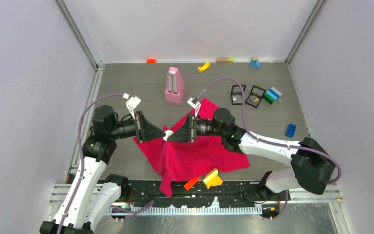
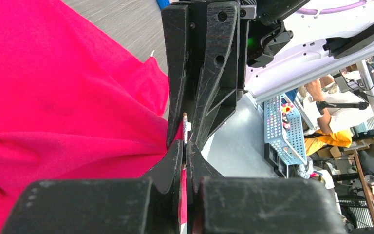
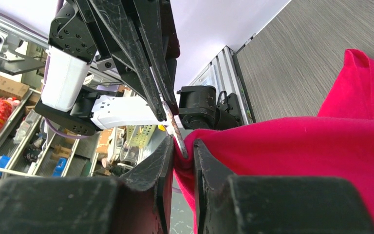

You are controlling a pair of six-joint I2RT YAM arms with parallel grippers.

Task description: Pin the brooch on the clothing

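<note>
The crimson-pink clothing (image 1: 199, 153) lies crumpled on the table, with one corner lifted between the two arms. My left gripper (image 1: 163, 134) and right gripper (image 1: 171, 136) meet tip to tip there. The small white brooch (image 1: 167, 136) sits between them. In the left wrist view my left gripper (image 2: 184, 146) is shut on the brooch (image 2: 185, 127), seen edge on, beside the clothing (image 2: 53, 97). In the right wrist view my right gripper (image 3: 182, 146) pinches a fold of the clothing (image 3: 297, 151), and the brooch (image 3: 177, 134) reaches down into that fold.
A pink wedge-shaped object (image 1: 175, 85) stands behind the shirt. Yellow (image 1: 212, 179) and orange (image 1: 191, 183) blocks lie at the near edge. Two black frames (image 1: 247, 95), a striped block stack (image 1: 272, 94) and a blue brick (image 1: 290, 129) are at the right.
</note>
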